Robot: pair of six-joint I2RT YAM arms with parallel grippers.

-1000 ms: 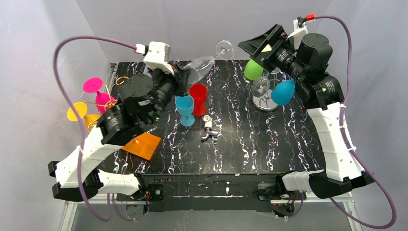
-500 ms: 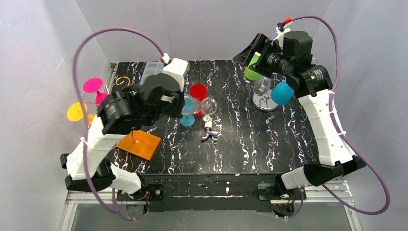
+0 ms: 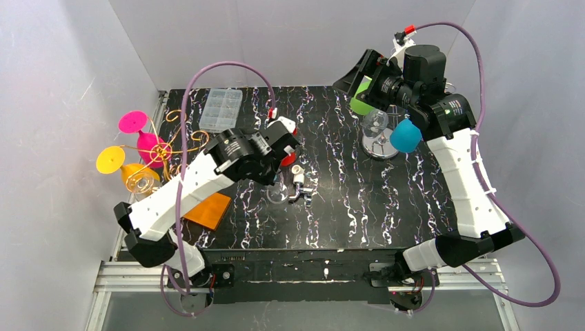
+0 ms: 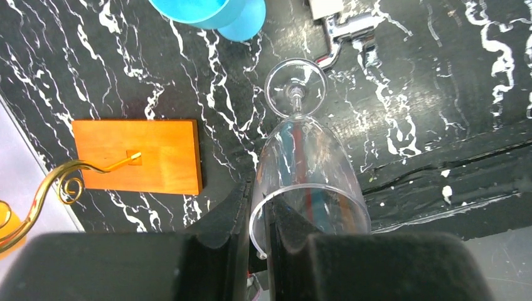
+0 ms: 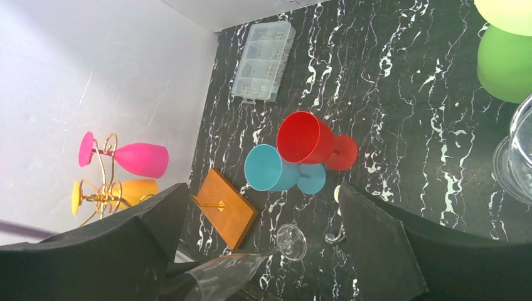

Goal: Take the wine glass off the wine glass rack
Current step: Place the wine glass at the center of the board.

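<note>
Left wrist view first: the left gripper has its jaws pinched on the rim wall of the clear wine glass — one finger inside the bowl, one outside, by the look of it. That glass is off the gold wire rack and well apart from it, hanging tilted with its foot low over the black table, just beside a small metal fitting; whether the foot touches, I can't tell. The danger is that thin pinch: the slick wall could slip, and a release at this tilt would likely topple the glass, or the foot could clip the fitting or the blue cup. Over on the far side the right gripper hangs with jaws spread wide, empty. The count — at least three clear glasses, the held one, another on the right and one on the gold rack; a pink glass and a yellow glass on the rack; a red cup beside the blue; a green glass and a second blue glass; one wooden board; one plastic box.
</note>
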